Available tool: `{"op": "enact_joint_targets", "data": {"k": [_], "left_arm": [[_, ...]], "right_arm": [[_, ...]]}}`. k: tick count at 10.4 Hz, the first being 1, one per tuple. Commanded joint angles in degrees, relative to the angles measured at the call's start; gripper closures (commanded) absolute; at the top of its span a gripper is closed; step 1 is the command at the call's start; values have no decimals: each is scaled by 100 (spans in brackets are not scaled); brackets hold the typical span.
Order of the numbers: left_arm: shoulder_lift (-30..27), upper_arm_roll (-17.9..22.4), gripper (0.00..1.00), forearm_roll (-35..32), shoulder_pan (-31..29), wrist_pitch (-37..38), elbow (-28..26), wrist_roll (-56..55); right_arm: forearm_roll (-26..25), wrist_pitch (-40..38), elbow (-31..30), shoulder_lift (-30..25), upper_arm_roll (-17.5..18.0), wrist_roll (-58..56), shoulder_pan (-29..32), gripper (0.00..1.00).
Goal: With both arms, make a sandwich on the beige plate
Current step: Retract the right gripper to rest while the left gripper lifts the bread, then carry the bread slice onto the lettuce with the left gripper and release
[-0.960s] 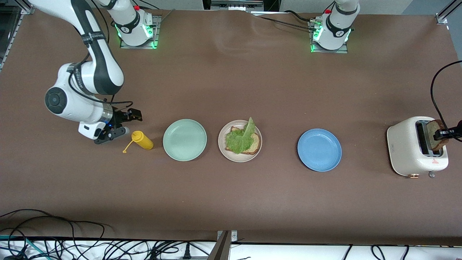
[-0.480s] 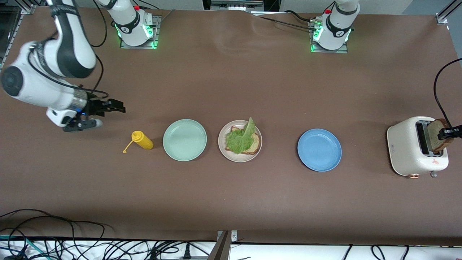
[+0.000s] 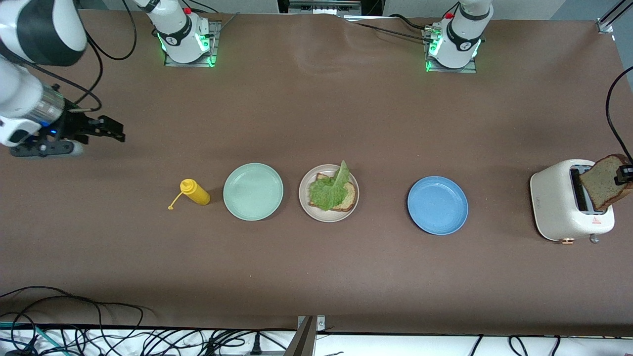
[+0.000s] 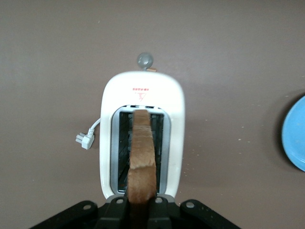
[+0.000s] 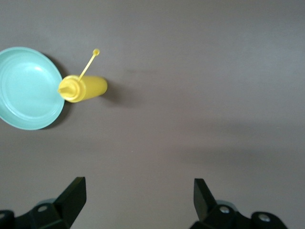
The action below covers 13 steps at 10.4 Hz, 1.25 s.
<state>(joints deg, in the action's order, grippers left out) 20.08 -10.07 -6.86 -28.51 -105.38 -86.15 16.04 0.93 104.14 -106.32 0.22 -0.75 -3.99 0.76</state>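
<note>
The beige plate (image 3: 304,205) sits mid-table with a bread slice (image 3: 349,197) and a ruffled lettuce leaf (image 3: 329,190) on top of it. My left gripper (image 3: 624,175) is shut on a second bread slice (image 3: 600,187), held tilted above the slot of the white toaster (image 3: 556,207). In the left wrist view the slice (image 4: 142,162) stands edge-on over the toaster (image 4: 107,114), clamped at the gripper (image 4: 141,206). My right gripper (image 3: 111,132) is open and empty, up over bare table at the right arm's end; it also shows in the right wrist view (image 5: 138,193).
A mint-green plate (image 3: 252,191) and a yellow squeeze bottle (image 3: 196,192) lie beside the beige plate toward the right arm's end. A blue plate (image 3: 437,205) lies toward the left arm's end. The toaster's plug (image 4: 85,140) lies loose beside it. Cables hang along the table's front edge.
My left gripper has lifted the bread slice up out of the toaster slot. My right arm has drawn back from the yellow bottle toward its end of the table, gripper still open.
</note>
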Motion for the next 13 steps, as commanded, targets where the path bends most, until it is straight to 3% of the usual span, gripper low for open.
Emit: {"op": "enact_joint_targets", "data": {"k": [1, 3, 5, 8, 9, 11, 13], "left_arm": [[-13, 14, 100, 17, 519, 360, 353, -57], [5, 31, 100, 280, 925, 474, 406, -153], [57, 40, 100, 1086, 1460, 553, 388, -310], [268, 14, 100, 2324, 2557, 895, 222, -1397], [364, -12, 100, 2451, 2900, 905, 230, -1689], [811, -101, 100, 2801, 3665, 905, 282, -1831], [1461, -109, 100, 3643, 3984, 853, 335, -1860]], "right_arm": [[-171, -26, 138, 136, 145, 117, 223, 0], [-85, 2, 252, 251, 66, 161, 258, 0], [-32, -8, 366, 277, 66, 91, 249, 0], [-31, -139, 498, 303, 66, 126, 258, 0], [-66, -157, 516, 312, 66, 135, 250, 0], [-102, -157, 551, 383, 66, 266, 249, 0], [-76, -157, 587, 391, 57, 284, 267, 0]]}}
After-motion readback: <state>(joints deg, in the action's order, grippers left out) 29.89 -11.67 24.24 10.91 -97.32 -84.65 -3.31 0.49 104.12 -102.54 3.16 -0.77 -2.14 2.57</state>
